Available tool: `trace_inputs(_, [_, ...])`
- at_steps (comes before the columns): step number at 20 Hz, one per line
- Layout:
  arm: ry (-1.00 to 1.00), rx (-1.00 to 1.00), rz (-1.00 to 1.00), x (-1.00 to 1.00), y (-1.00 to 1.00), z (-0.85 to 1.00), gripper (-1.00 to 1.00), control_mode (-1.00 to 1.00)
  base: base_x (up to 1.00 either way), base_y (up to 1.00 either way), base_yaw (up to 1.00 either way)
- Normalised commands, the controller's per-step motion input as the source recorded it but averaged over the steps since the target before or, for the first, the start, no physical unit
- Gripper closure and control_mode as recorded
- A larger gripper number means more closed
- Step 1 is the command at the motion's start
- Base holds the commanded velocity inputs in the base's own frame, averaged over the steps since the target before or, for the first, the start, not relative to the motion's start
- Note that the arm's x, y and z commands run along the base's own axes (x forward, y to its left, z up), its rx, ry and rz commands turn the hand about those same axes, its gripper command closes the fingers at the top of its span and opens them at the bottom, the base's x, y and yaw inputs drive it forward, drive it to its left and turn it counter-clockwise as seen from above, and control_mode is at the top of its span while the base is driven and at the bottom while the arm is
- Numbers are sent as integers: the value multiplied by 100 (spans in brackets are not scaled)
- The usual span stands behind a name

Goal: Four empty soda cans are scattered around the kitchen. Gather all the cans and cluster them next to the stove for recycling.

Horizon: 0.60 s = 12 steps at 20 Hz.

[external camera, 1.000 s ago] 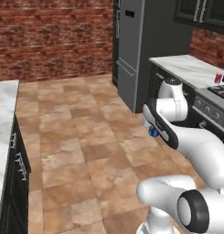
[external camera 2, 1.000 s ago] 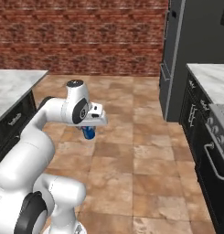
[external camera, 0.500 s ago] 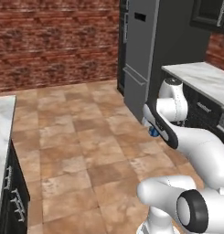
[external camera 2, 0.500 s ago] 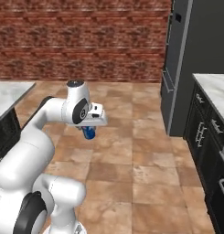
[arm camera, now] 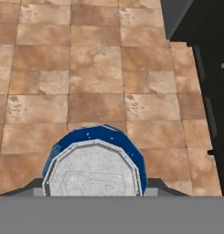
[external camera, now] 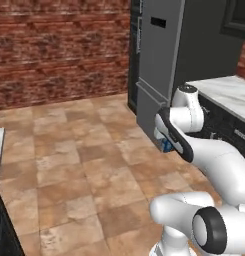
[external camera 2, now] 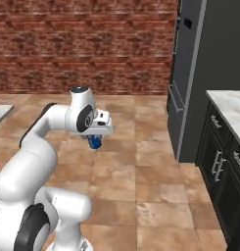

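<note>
The end effector (external camera 2: 96, 138) of the white robot arm (external camera 2: 40, 142) hangs in the air over the brown tiled floor (external camera 2: 141, 186); it is pinching a small blue soda can with a silver top (arm camera: 94, 162). In the hand view the can sits right under the end effector, between its two dark finger tips (arm camera: 22, 189) (one on each side, both touching the can); we look straight down on the silver lid, and a ring of blue shows around it.

In the right base view the blue can (external camera 2: 94, 142) sticks out just below the white hand, well above the floor; in the left base view a bit of the blue can (external camera: 167, 145) peeks out beside the arm (external camera: 194, 145), near the bottom of the tall dark grey fridge (external camera: 159, 60).

A red brick wall (external camera 2: 82, 44) runs along the back of the kitchen; a white marble worktop (external camera 2: 229, 110) on dark cabinets (external camera 2: 219, 166) stands to the right, just beside the fridge (external camera 2: 190, 73), and well apart from the can.
</note>
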Motion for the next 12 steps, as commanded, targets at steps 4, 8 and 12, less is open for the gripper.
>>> trace_inputs(4, [0,0,0,0,0,0,100,100,7,-19,-89])
trace_inputs(8, [0,0,0,0,0,0,100,100,0,0,-100])
trace_inputs(12, [0,0,0,0,0,0,100,100,0,0,-100])
